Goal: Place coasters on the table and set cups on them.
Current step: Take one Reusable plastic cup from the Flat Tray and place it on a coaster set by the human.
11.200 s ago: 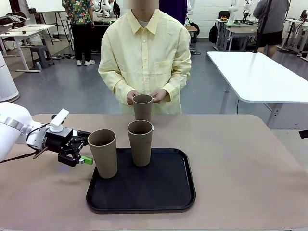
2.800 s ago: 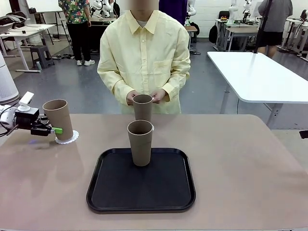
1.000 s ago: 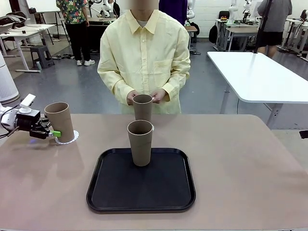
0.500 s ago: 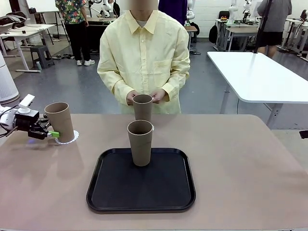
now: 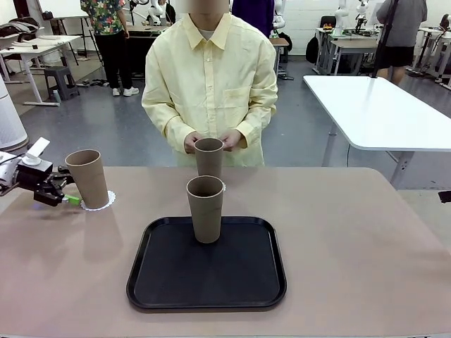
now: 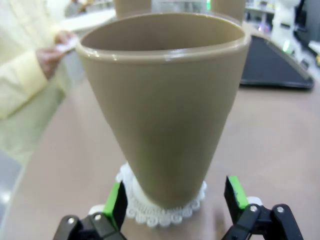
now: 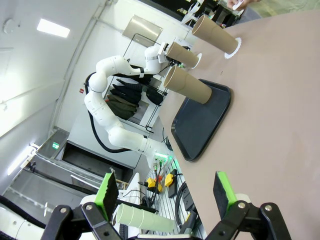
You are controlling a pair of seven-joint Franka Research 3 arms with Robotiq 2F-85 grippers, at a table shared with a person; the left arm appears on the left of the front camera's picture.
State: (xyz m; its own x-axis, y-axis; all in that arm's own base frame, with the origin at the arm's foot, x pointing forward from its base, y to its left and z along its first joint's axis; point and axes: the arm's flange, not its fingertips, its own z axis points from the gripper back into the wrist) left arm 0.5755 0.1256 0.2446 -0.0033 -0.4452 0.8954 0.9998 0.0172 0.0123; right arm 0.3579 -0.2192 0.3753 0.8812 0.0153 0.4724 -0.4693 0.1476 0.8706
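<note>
Front view puts the job at about two thirds done, by my reading. Near the far left corner of the surface (image 5: 352, 232), the left cup (image 5: 87, 177) stands upright on the left coaster (image 5: 99, 204), whose lacy edge shows around its base. The left gripper (image 5: 67, 197) sits just beside it, fingers spread and holding nothing. Left wrist view shows the green pads (image 6: 118, 201) on either side of the cup's foot, with a gap on each side.

At the middle of the far edge, the far cup (image 5: 208, 156) stands upright in front of the person. Its base is hidden from the front, but the right wrist view shows a scalloped white far coaster (image 7: 234, 47) under it.

The tray cup (image 5: 205, 208) stands on the black tray (image 5: 271, 285) toward the middle of the near edge, with no coaster beneath it. The person's hand (image 5: 233, 139) is beside the far cup's rim, pinching a small white piece (image 5: 224, 146). I cannot tell whether that piece is the third coaster.

The right gripper (image 7: 165, 192) looks across the surface from its right side, fingers wide apart and empty.

As I judge it, what remains is to lay a third coaster on the surface and set the tray cup on it.
</note>
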